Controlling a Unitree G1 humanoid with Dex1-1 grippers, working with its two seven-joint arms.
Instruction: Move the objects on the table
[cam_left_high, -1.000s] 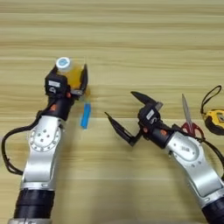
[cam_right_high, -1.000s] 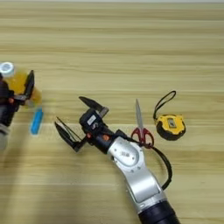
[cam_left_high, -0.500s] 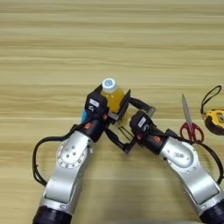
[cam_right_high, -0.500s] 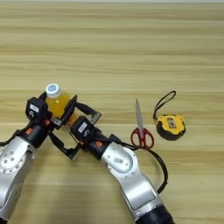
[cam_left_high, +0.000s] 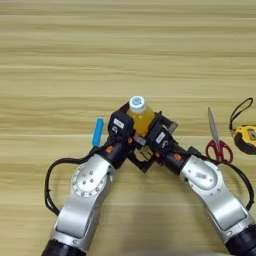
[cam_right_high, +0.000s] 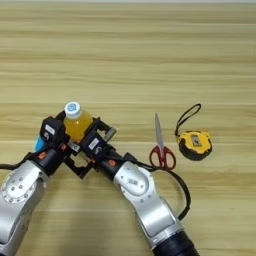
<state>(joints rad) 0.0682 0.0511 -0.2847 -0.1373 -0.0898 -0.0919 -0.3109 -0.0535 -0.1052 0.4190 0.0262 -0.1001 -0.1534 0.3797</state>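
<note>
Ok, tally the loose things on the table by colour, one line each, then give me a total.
Orange: 1, the juice bottle with a white cap, between the left gripper and the right gripper.
Light blue: 1, the flat block.
Red: 1, the scissors, red at the handles.
Yellow: 1, the tape measure with its black strap.
Total: 4.
</note>
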